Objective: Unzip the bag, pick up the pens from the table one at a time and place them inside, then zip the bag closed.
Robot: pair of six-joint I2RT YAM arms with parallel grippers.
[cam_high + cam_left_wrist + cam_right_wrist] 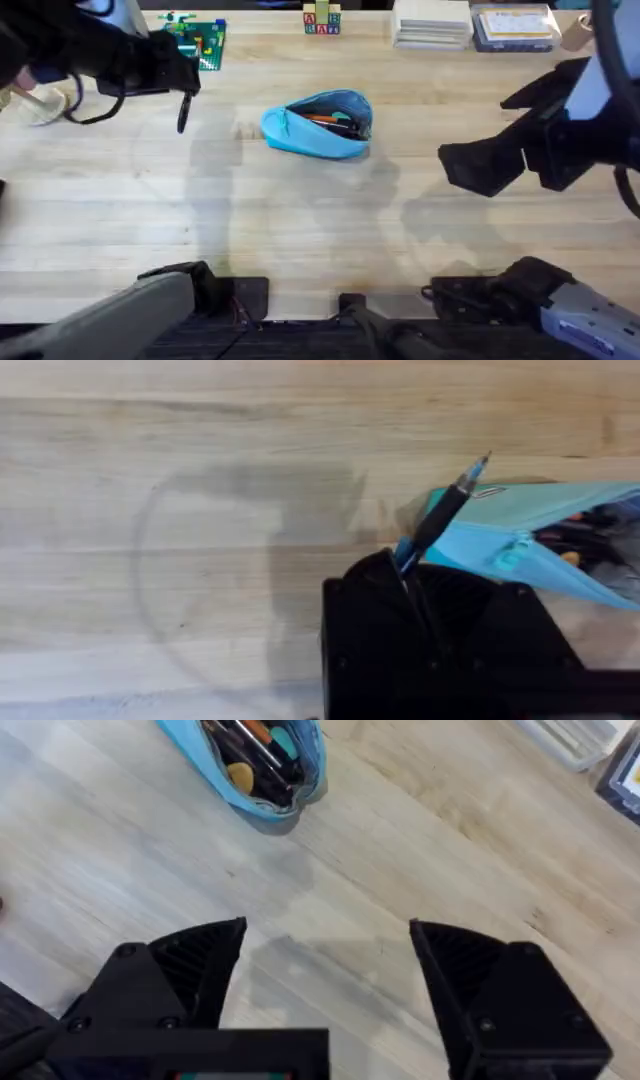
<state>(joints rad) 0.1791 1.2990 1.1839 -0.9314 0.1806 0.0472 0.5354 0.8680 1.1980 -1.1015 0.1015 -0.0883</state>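
the left gripper [405,575], clamped on a pen [440,520] pointing toward the open bag [318,124] mid-table, is nearer it than the wide-open right gripper [325,985].

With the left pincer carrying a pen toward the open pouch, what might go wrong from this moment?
1. The left pincer holds the pen near one end, so most of it sticks out; it may tilt or slip during transport.
2. The pouch lies open but soft, with pens already inside; the new pen could catch on the rim and fall onto the table.
3. The right pincer hangs open away from the pouch, so nothing steadies it if pushed.
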